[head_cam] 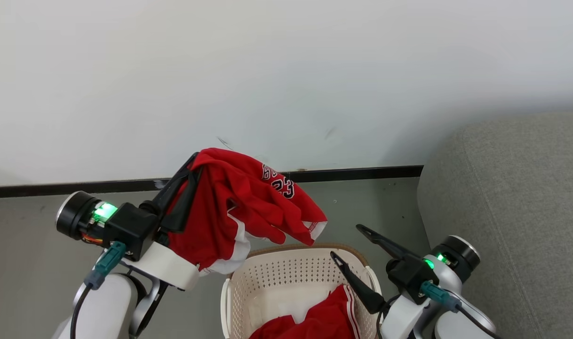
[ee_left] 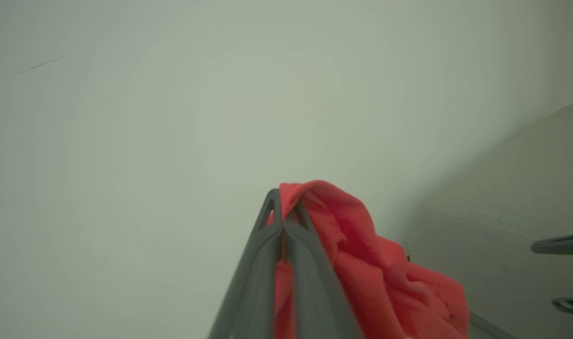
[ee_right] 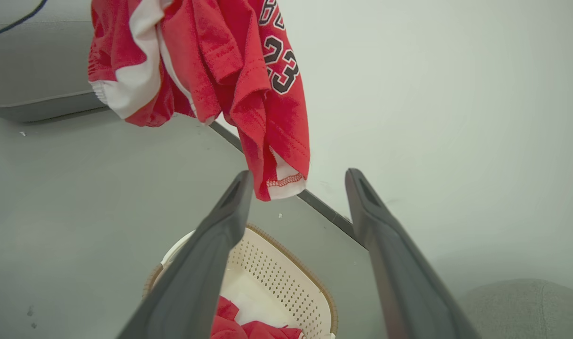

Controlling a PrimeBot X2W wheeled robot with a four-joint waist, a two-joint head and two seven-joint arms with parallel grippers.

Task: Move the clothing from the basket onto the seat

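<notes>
Above the far left rim of the basket (head_cam: 267,282), the left gripper (ee_left: 282,209) is clamping a red number-23 jersey (head_cam: 249,202) between fingers that are pressed fully together. It is holding the garment clear of the basket. The jersey is hanging in a loose bunch. Its length is running from the pinch point down and toward the robot's right, and its white-trimmed hem is dangling just over the basket's far rim.

The grey sofa (head_cam: 512,202) is sitting to the right of that gripper and well apart from it, so the carry looks to be a sweep rightward across the basket. The right gripper (head_cam: 346,241) is standing in that path, over the basket's right rim, between the hanging jersey and the sofa's rounded edge. Its fingers are spread wide and gripping nothing. In the right wrist view the hem is dangling just beyond those fingertips, near them but not touching.

The right arm is the nearer one to the sofa, but the left arm is the one carrying the load, so I judge that the left will hand the jersey over to its partner. Since the cloth is trailing low on its right side, that trailing hem seems the likeliest part for the open fingers to grip.

A second red garment (head_cam: 324,320) with white side stripes is lying in the basket's near right corner, right beside the right gripper, waiting its turn.
</notes>
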